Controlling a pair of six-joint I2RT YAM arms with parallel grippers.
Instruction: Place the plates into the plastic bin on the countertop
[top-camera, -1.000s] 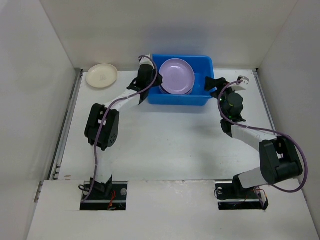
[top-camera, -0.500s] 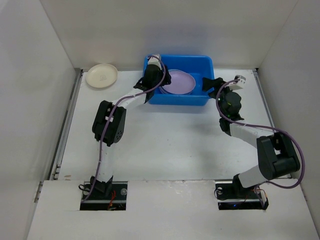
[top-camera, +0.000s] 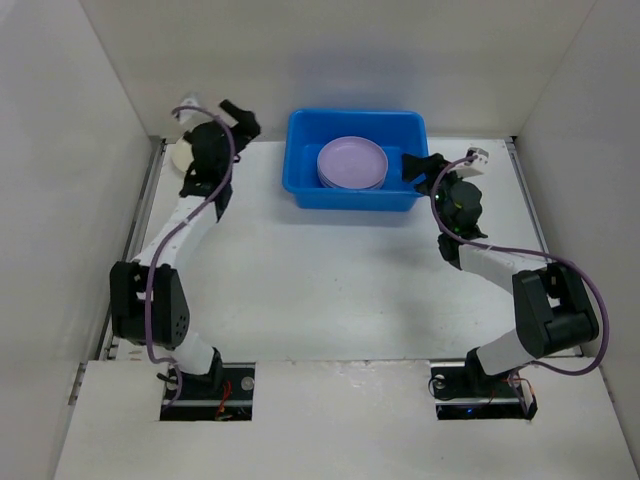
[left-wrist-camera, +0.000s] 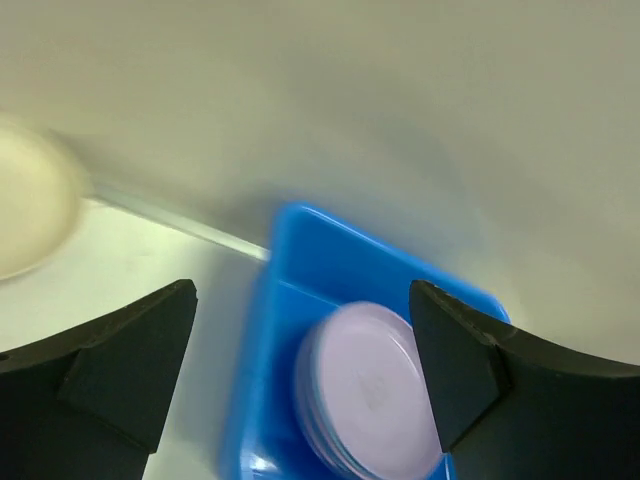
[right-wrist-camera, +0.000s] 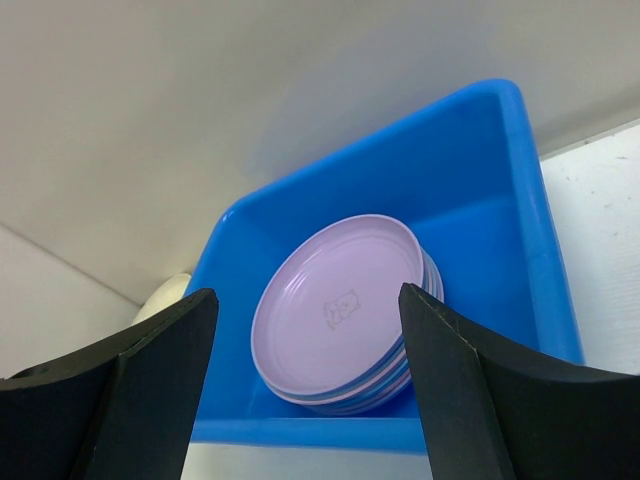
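The blue plastic bin (top-camera: 350, 198) stands at the back of the white countertop (top-camera: 330, 270). In it lies a stack of plates with a lavender plate (top-camera: 352, 163) on top; light blue and pink rims show under it in the right wrist view. A cream plate (top-camera: 179, 156) lies at the back left, mostly hidden under my left arm. My left gripper (top-camera: 238, 118) hangs open and empty between the cream plate and the bin. My right gripper (top-camera: 420, 166) is open and empty at the bin's right wall. The left wrist view is blurred: cream plate (left-wrist-camera: 30, 200), bin (left-wrist-camera: 270, 340), lavender plate (left-wrist-camera: 370, 390), gripper (left-wrist-camera: 300, 370). The right wrist view shows the bin (right-wrist-camera: 480, 180), lavender plate (right-wrist-camera: 340, 305) and gripper (right-wrist-camera: 308, 385).
White walls close in the back and both sides. Metal rails (top-camera: 135, 250) run along the left and right edges of the countertop. A sliver of the cream plate (right-wrist-camera: 165, 295) shows past the bin's far corner in the right wrist view.
My left gripper lowered the lavender plate onto the stack in the bin, opened, and swung left to above the cream plate. The right arm has barely moved.
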